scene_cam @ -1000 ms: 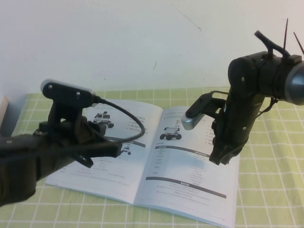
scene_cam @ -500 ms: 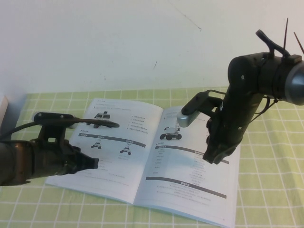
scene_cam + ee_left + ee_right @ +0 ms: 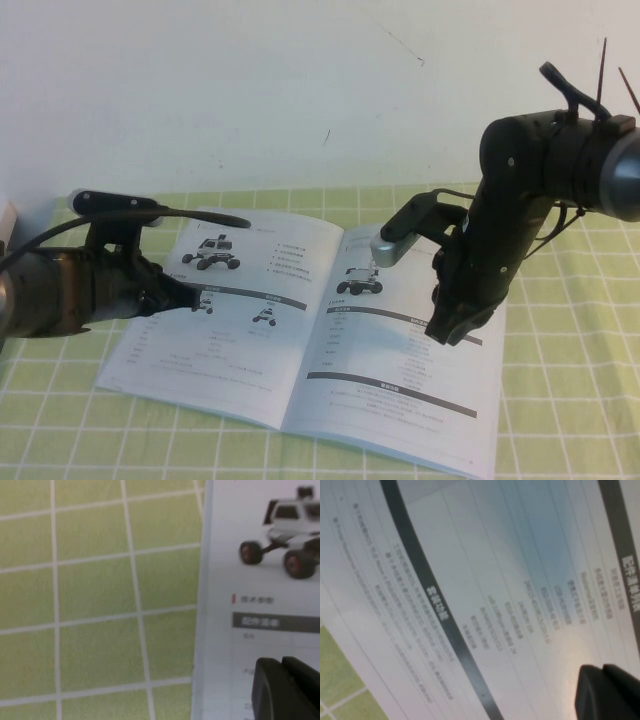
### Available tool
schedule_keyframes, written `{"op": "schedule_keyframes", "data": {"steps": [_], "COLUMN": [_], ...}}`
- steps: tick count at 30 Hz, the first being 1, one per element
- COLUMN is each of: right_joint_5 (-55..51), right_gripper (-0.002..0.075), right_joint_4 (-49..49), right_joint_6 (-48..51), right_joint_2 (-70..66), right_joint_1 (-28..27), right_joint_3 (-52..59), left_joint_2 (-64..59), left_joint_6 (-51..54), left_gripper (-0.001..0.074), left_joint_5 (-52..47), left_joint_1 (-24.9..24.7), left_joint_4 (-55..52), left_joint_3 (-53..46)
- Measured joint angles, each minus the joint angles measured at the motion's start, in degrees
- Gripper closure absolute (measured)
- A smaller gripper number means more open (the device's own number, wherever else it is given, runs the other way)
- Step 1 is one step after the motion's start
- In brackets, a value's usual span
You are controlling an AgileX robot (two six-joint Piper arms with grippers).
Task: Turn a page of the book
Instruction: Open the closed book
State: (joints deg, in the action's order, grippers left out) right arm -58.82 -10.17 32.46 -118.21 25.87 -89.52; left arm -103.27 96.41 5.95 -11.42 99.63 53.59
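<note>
Centrally in the high view, the book (image 3: 310,340) lies open and flat on a table covered by a green checked cloth (image 3: 570,380), filling the lower middle of the frame. Its right-hand page (image 3: 400,370) shows a small wheeled robot photo and dark-headed tables. The right hand (image 3: 452,330) hangs at centre right, directly over that page, its fingers pressed together and holding nothing; whether the tips touch the paper cannot be told. The left hand (image 3: 190,298) reaches in from the left edge, low over the left-hand page near a vehicle photo (image 3: 210,252). Its fingers (image 3: 285,690) look closed together and empty, close above the printed sheet.
</note>
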Motion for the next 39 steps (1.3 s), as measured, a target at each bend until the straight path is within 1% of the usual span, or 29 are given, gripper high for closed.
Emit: {"op": "schedule_keyframes", "data": {"steps": [5,17,20,24,28,30,32,37,39], "right_joint_5": [0.0,-0.1,-0.2,-0.2,-0.2,-0.2,-0.2,-0.2,-0.2], "right_gripper": [0.0729,0.0729,0.0729,0.0729,0.0729,0.0729,0.0729,0.0729,0.0729], "right_joint_4": [0.0,0.0,0.0,0.0,-0.4,-0.7,-0.9,-1.3,-1.6], "right_joint_6": [0.0,0.0,0.0,0.2,0.8,0.8,0.9,0.9,1.0], "right_joint_2": [0.0,0.0,0.0,0.0,0.0,0.0,0.0,0.0,0.0], "right_joint_1": [0.0,0.0,0.0,0.0,0.0,0.0,0.0,0.0,0.0], "right_joint_3": [0.0,0.0,0.0,0.0,0.0,0.0,0.0,0.0,0.0], "left_joint_2": [-2.7,-4.9,-4.9,-4.9,-4.5,-3.9,-3.3,-2.5,-2.0], "left_joint_6": [0.3,1.1,0.2,-1.5,-2.6,-5.1,-10.3,-27.2,-31.3], "left_gripper": [0.0738,0.0738,0.0738,0.0738,0.0738,0.0738,0.0738,0.0738,0.0738], "left_joint_5": [2.1,2.1,0.7,-3.9,-7.4,-9.3,-11.5,-18.6,-20.3], "left_joint_1": [0.0,0.0,0.0,0.0,0.0,0.0,0.3,0.6,0.4], "left_joint_4": [0.0,0.0,0.0,0.0,0.0,-0.5,-4.1,-22.0,-26.5], "left_joint_3": [0.7,1.0,1.0,0.9,-1.5,-3.1,-4.7,-5.8,-5.8]}}
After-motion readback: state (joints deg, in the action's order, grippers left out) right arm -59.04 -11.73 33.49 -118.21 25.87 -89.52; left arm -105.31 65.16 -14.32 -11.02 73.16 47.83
